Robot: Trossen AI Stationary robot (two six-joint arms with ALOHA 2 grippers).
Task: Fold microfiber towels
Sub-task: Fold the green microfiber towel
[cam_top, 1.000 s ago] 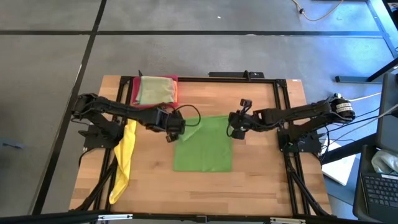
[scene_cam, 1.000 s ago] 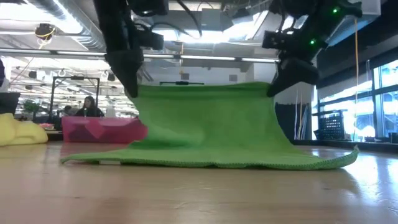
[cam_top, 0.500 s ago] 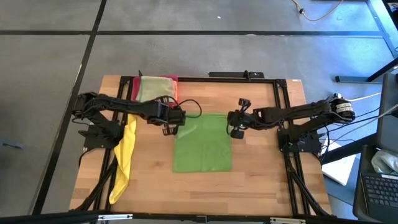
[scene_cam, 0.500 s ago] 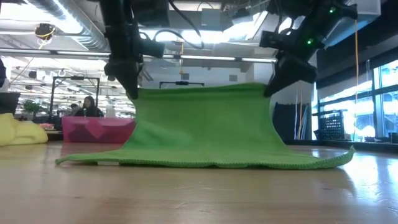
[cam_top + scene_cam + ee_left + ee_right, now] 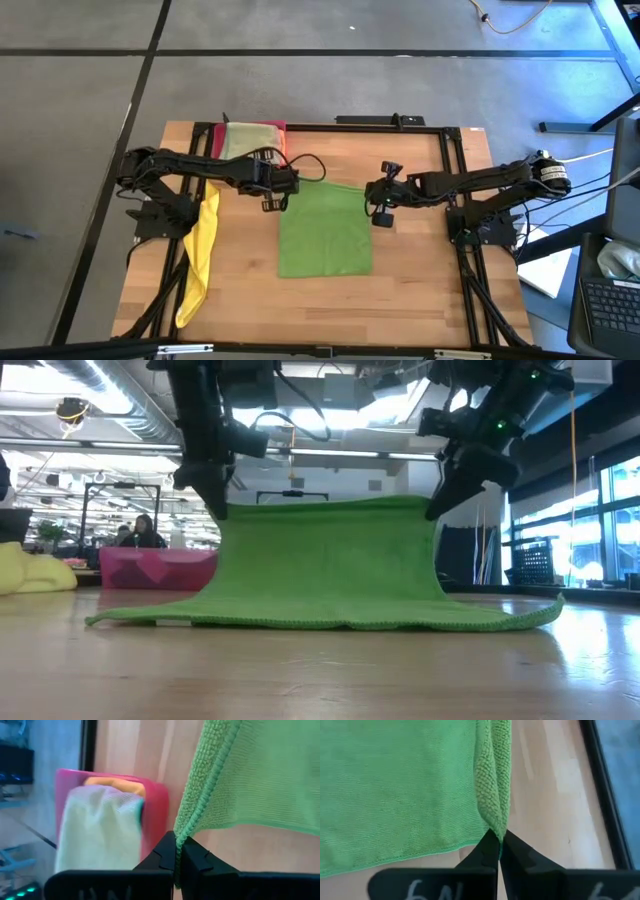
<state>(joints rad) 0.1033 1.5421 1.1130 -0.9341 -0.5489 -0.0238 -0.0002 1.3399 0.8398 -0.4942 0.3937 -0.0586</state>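
— Where are we in the fold?

— Mid-fold: our left tool [image 5: 275, 190] and right tool [image 5: 378, 200] each pinch a far corner of the bright green towel [image 5: 325, 235], lifted at the worktop's [image 5: 420, 290] centre.

— Next?

— We'd carry both corners toward six o'clock, level, onto the near edge.

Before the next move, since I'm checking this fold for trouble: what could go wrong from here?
Both grippers, left and right, pinch only the very corners of the bright green towel, so a corner could slip out and spoil the fold. Its front edge lies on the table while the rest hangs raised, so it may drag and land crooked. The left arm works close to the pink tray and the yellow towel and might snag them.
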